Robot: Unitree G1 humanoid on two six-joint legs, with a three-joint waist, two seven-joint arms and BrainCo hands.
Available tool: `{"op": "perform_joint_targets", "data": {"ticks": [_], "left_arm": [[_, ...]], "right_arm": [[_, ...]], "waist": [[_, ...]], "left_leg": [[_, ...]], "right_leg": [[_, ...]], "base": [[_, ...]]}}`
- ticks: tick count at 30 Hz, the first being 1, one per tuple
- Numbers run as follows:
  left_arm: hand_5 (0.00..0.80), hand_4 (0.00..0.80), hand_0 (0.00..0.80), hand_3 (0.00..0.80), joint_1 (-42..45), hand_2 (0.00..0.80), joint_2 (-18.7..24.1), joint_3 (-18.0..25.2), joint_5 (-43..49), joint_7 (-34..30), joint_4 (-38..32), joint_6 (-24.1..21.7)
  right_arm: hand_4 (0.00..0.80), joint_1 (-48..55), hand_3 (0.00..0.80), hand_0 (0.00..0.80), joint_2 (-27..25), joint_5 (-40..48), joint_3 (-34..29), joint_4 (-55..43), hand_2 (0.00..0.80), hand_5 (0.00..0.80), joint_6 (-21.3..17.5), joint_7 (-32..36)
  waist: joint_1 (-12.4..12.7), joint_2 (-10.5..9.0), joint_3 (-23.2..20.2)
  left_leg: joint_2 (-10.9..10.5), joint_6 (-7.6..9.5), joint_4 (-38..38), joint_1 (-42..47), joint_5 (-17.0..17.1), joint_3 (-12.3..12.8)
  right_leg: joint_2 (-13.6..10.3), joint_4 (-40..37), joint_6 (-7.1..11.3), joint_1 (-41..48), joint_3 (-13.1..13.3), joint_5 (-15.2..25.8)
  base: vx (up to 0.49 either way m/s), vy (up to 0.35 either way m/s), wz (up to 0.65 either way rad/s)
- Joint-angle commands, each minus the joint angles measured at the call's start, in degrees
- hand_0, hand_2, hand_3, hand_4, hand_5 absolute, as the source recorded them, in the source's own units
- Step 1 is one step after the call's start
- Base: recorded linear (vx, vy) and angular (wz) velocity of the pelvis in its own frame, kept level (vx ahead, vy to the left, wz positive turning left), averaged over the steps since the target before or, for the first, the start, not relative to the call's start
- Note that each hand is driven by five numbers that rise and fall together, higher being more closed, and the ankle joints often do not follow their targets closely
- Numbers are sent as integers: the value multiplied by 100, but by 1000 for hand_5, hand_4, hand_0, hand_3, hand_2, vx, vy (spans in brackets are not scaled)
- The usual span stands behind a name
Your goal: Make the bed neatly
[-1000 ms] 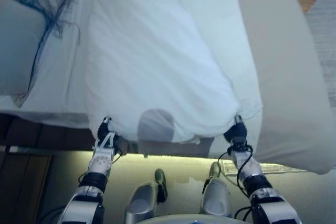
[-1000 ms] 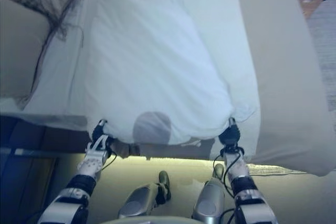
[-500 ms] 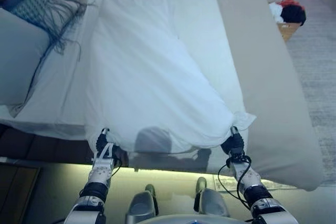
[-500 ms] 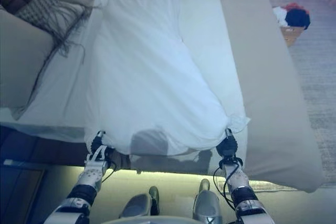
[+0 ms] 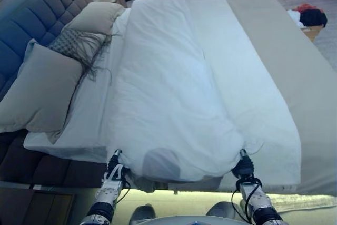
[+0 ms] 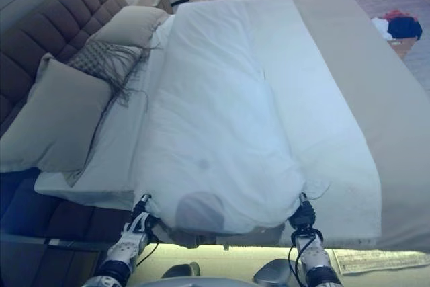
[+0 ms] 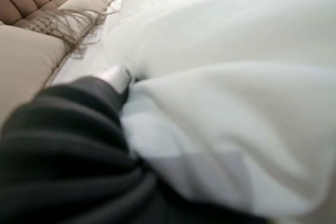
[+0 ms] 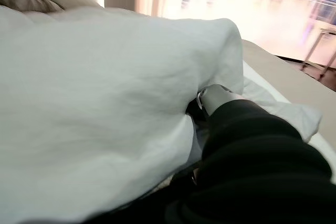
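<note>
White duvet (image 5: pixel 174 93) across bed (image 5: pixel 274 61), headboard (image 5: pixel 37 25) apparently tufted.

**Duvet bunched mid-bed**

White duvet (image 5: pixel 174 93) lies puffy and rumpled crosswise over the bed (image 5: pixel 274 77), running 12 to 6 o'clock. Near edge overhangs the bedside at 6. Beige cover strip exposed along 3 o'clock side.

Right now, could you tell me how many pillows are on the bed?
3: a large plain pillow nearest, a fringed pillow behind it, a plain pillow farthest along the headboard. Others may be hidden.
</note>
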Motion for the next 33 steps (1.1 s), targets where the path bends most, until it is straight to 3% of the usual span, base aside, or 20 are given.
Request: {"op": "perform_joint_targets", "data": {"ticks": [1,3,7,9,12,17,23,25,27,28,29,30,32,33], "left_arm": [[800,800,800,800,-507,800,247,208,213,-17,-397,-60],[800,800,800,800,-560,800,401,265,209,-18,-329,-52],[800,800,800,800,-628,800,371,273,358,-81,-241,-247],[800,800,800,800,-570,800,254,185,511,-1,-403,-332],[800,800,800,800,-588,800,148,-22,456,-131,-559,-374],[800,800,800,800,-1072,800,75,-330,35,-213,-513,-570],[800,800,800,800,-818,800,43,-194,63,-159,-461,-589],[800,800,800,800,-571,800,36,-80,224,-134,-489,-575],[800,800,800,800,-382,800,43,16,251,-124,-512,-539],[800,800,800,800,-305,800,29,77,216,-124,-511,-500],[800,800,800,800,-272,800,12,105,201,-137,-507,-472],[800,800,800,800,-226,800,-33,142,189,-165,-501,-421],[800,800,800,800,-121,800,-135,177,178,-243,-463,-394],[800,800,800,800,-90,800,-160,192,180,-271,-446,-378]], "right_arm": [[800,-172,800,800,-135,219,-22,-536,800,800,-42,147],[800,-23,800,800,-3,249,81,-500,800,800,2,242],[800,144,800,800,85,388,347,-324,800,800,22,355],[800,189,800,800,115,450,423,-436,800,800,-67,283],[800,77,800,800,36,572,618,-490,800,800,-358,249],[800,-656,800,800,-92,792,811,-346,800,800,-679,197],[800,-553,800,800,-82,628,701,-302,800,800,-481,195],[800,-510,800,800,-40,538,666,-232,800,800,-354,207],[800,-425,800,800,5,457,630,-306,800,800,-264,157],[800,-334,800,800,33,342,570,-414,800,800,-205,89],[800,-269,800,800,43,278,529,-491,800,800,-171,31],[800,-180,800,800,56,155,440,-580,800,800,-122,-31],[800,-145,800,800,19,3,339,-598,800,800,-22,-52],[800,-144,800,800,8,-59,314,-598,800,800,9,-59]], "waist": [[13,106,-235],[4,35,-298],[110,-77,-387],[174,-134,-362],[280,-167,-246],[430,-156,109],[467,-235,3],[450,-268,-9],[421,-215,-22],[378,-138,-70],[360,-84,-81],[338,19,-125],[295,130,-166],[285,160,-171]], "left_leg": [[56,525,166,-444,433,-132],[-105,710,114,-484,434,-53],[-338,915,-179,-503,674,135],[-432,921,-272,-523,761,59],[-496,815,-302,-784,977,-174],[-509,644,-300,-1498,1293,-280],[-562,662,213,-1437,1132,-354],[-277,571,1059,-1551,1268,-392],[86,492,1124,-1440,1438,-463],[401,403,849,-1266,1675,-546],[583,330,632,-1141,1854,-606],[889,227,221,-1001,2142,-815],[1154,134,-316,-677,2270,-1091],[1197,105,-451,-562,2279,-1100]], "right_leg": [[-139,265,78,-363,175,884],[255,695,-13,-481,174,473],[1474,1192,-331,-560,-449,-265],[1933,960,-514,-455,-608,-416],[2305,221,-744,-284,-564,-442],[2531,-242,-867,-249,-588,-353],[2523,-389,-934,-30,-578,-346],[2473,-204,-1025,-26,-473,-423],[2470,-9,-1048,-7,-389,-509],[2443,102,-1025,23,-338,-597],[2410,175,-1006,65,-301,-665],[2287,296,-935,102,-219,-767],[1971,516,-768,102,-59,-906],[1863,585,-717,101,-10,-950]], "base": [[-66,247,-33],[-56,241,-27],[-29,124,-26],[-37,-71,-7],[-151,-146,68],[-259,-78,34],[52,19,-1],[172,109,-19],[212,225,-27],[201,355,-26],[276,578,-24],[243,548,-14],[258,632,-22],[253,658,-24]]}}
